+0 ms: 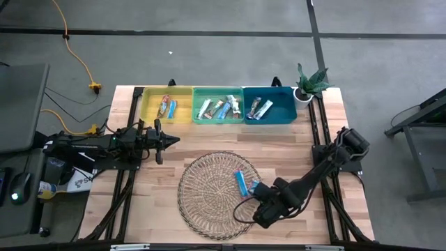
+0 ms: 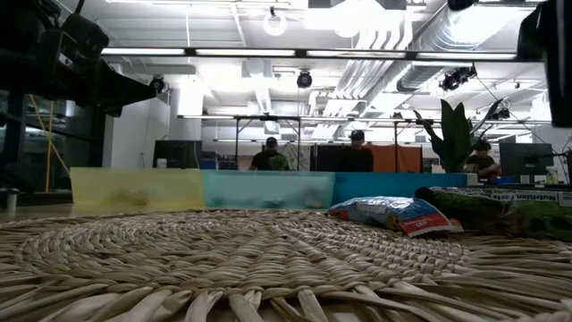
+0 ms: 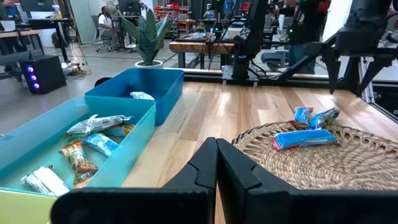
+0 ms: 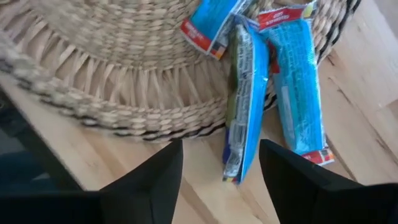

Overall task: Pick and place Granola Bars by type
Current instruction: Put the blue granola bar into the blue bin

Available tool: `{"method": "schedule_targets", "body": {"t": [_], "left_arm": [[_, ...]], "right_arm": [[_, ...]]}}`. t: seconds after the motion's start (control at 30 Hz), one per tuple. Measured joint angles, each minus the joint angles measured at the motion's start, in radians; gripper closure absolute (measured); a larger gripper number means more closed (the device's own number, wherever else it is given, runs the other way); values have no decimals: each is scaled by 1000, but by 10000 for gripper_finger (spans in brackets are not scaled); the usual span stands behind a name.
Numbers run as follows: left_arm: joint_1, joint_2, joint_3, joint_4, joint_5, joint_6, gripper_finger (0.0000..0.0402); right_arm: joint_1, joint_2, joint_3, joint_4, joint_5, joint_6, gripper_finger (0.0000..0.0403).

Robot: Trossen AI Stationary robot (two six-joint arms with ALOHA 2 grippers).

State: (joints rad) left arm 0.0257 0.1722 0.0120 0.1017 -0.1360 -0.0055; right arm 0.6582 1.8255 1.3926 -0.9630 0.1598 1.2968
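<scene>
Bright blue bars, three of them bunched at the wicker mat's right edge, two hanging off onto the table. Right gripper spread open right above, gripping nothing. Left gripper clamped shut near the table's left edge. Could easily pinch two overlapping wrappers together.

Three blue bars on the mat; three bins.
</scene>
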Motion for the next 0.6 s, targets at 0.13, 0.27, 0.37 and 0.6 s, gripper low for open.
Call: {"method": "schedule_targets", "body": {"t": [0.13, 0.27, 0.37, 0.6], "left_arm": [[0, 0, 0, 0, 0, 0, 401], [0, 0, 0, 0, 0, 0, 401], [0, 0, 0, 0, 0, 0, 401], [0, 0, 0, 0, 0, 0, 401]], "right_arm": [[-4, 24, 0, 4, 3, 7, 201], [-10, 52, 0, 20, -6, 8, 201], [-18, 74, 0, 53, -13, 6, 201], [-50, 110, 0, 63, -20, 5, 201]]}}
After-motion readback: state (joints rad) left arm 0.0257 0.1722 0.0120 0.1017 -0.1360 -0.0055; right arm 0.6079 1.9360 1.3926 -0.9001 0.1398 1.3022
